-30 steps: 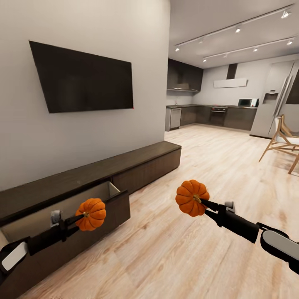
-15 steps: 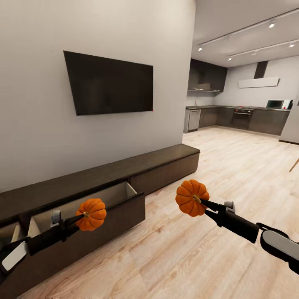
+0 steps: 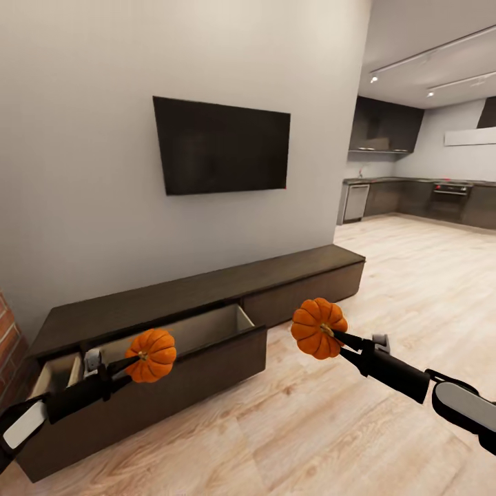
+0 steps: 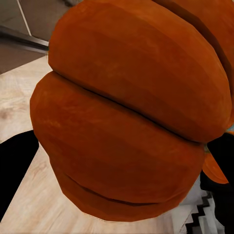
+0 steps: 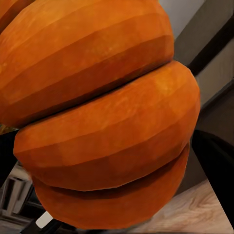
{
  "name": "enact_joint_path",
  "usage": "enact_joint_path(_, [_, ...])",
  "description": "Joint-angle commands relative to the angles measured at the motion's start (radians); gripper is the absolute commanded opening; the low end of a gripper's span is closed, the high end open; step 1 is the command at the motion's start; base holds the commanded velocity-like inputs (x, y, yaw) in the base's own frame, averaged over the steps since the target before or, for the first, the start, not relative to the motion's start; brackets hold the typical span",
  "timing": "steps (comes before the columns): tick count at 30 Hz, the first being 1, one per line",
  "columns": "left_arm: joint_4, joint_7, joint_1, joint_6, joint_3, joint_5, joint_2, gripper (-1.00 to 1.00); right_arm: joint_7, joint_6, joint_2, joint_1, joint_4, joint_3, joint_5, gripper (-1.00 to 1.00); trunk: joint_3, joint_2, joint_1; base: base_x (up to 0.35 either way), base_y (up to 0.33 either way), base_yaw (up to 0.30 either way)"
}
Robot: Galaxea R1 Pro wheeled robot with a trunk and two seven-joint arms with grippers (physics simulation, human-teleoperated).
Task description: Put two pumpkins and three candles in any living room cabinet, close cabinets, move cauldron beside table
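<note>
Two pumpkins are in hand: the left gripper (image 3: 131, 363) is clamped on the left pumpkin (image 3: 151, 355), the right gripper (image 3: 335, 336) is clamped on the right pumpkin (image 3: 318, 328), each pinched across its body with the stem end facing one finger. Both hang in the air above the wooden floor (image 3: 386, 303), the left one just in front of the open drawer (image 3: 207, 344) of the cabinet (image 3: 207, 293), the right one further out over bare boards. A grip this wide (across the whole body) looks risky; a jolt could roll a pumpkin loose, or the left one could clip the drawer front. Beyond, the cabinet's long axis runs along the wall under the television (image 3: 224, 146), toward the kitchen (image 3: 420, 200)
</note>
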Motion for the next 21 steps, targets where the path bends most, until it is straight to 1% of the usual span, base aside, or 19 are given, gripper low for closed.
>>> enact_joint_path(1, [0.0,-0.002,-0.001,0.01,-0.003,0.013,0.001,-1.0,0.004,0.003,-0.001,-0.003,0.0,0.003,-0.013,-1.0,0.002,0.007,-0.004,0.0,0.0,0.289])
enact_joint_path(8, [0.001,-0.002,-0.001,0.01,-0.003,0.013,0.001,-1.0,0.003,0.003,-0.001,-0.003,0.0,0.003,-0.013,-1.0,0.024,0.056,-0.031,0.0,0.0,0.289])
enact_joint_path(11, [0.001,-0.001,-0.001,0.01,-0.003,0.013,0.001,-1.0,0.002,0.003,0.009,-0.003,0.0,0.003,-0.012,-1.0,0.034,0.077,-0.042,0.0,0.0,0.289])
enact_joint_path(13, [0.001,0.0,-0.001,0.01,-0.003,0.013,0.001,-1.0,-0.012,0.004,0.017,-0.003,0.0,0.002,-0.013,-1.0,0.04,0.091,-0.05,0.0,0.0,0.289])
enact_joint_path(16, [0.001,-0.001,-0.001,0.01,-0.003,0.013,0.001,-1.0,-0.034,0.005,0.02,-0.003,-0.001,0.002,-0.014,-1.0,0.049,0.112,-0.062,0.0,0.0,0.289])
enact_joint_path(21, [0.001,-0.002,-0.001,0.01,-0.003,0.013,0.001,-1.0,-0.039,0.005,0.02,-0.003,-0.001,0.002,-0.014,-1.0,0.065,0.147,-0.081,0.0,0.0,0.289])
